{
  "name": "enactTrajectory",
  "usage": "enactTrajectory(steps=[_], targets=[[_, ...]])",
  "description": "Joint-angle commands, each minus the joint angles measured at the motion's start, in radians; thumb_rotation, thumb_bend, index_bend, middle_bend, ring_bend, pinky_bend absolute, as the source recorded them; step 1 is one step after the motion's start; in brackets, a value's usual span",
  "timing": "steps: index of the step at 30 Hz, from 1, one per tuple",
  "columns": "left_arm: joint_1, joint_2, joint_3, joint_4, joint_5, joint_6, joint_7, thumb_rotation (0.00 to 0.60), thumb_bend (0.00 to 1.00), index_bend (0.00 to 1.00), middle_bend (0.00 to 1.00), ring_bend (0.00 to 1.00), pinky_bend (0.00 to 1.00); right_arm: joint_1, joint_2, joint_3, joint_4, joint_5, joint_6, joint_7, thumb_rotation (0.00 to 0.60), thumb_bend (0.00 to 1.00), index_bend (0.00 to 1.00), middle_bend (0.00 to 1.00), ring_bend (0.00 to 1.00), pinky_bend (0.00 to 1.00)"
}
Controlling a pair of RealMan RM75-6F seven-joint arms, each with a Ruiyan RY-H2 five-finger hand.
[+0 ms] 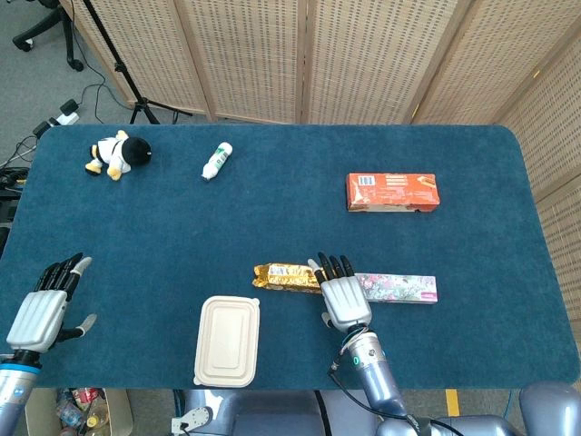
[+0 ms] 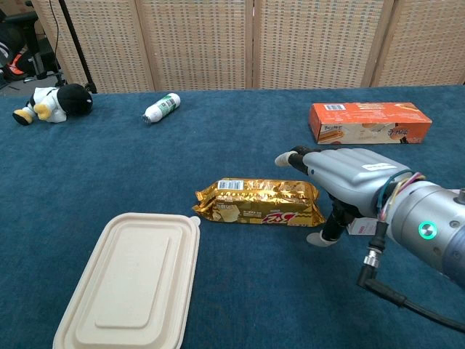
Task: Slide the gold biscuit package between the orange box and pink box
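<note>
The gold biscuit package (image 1: 287,276) lies flat on the blue surface (image 1: 272,209), its one end right at the right robot hand (image 1: 341,292), which sits palm down with its fingers stretched forward and slightly apart, gripping nothing; whether the fingers actually touch the wrapper I cannot tell. Under and just past that robot hand on its other side lies the pink box (image 1: 401,288), so package and box run in one line with the hand between them. The orange box (image 1: 392,192) rests well ahead of the hand, farther up the surface. A white lidded container (image 1: 228,341) sits nearer the robot than the package on the hand's inner side. The left robot hand (image 1: 44,309) rests far off, fingers spread, empty.
</note>
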State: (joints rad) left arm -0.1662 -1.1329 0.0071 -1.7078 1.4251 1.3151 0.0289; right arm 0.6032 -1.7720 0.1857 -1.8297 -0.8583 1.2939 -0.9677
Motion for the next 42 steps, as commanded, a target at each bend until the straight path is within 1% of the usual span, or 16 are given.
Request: enactTrajectory(steps=[1, 9, 12, 29, 42], targets=[[0.000, 0.000, 0.000, -0.001, 0.001, 0.000, 0.000, 0.600, 0.28, 0.00, 0.00, 0.00, 0.00, 0.009, -0.013, 0.003, 0.010, 0.004, 0.001, 0.012, 0.600, 0.26, 0.07, 0.00, 0.00, 0.00], [0.001, 0.003, -0.002, -0.003, 0.002, 0.001, -0.007, 0.600, 0.28, 0.00, 0.00, 0.00, 0.00, 0.039, -0.055, 0.010, 0.040, 0.023, -0.005, 0.017, 0.600, 0.26, 0.07, 0.00, 0.00, 0.00], [0.002, 0.004, -0.002, -0.003, 0.002, 0.000, -0.010, 0.600, 0.28, 0.00, 0.00, 0.00, 0.00, 0.057, -0.069, 0.022, 0.051, 0.034, -0.006, 0.008, 0.600, 0.26, 0.07, 0.00, 0.00, 0.00], [0.000, 0.001, 0.002, -0.001, 0.003, -0.014, -0.016, 0.600, 0.28, 0.00, 0.00, 0.00, 0.00, 0.134, -0.104, 0.063, 0.102, 0.077, -0.027, 0.001, 0.600, 0.26, 0.07, 0.00, 0.00, 0.00], [-0.003, -0.002, 0.004, 0.002, 0.001, -0.026, -0.026, 0.600, 0.28, 0.00, 0.00, 0.00, 0.00, 0.194, -0.144, 0.094, 0.177, 0.112, -0.067, 0.018, 0.600, 0.26, 0.07, 0.00, 0.00, 0.00]])
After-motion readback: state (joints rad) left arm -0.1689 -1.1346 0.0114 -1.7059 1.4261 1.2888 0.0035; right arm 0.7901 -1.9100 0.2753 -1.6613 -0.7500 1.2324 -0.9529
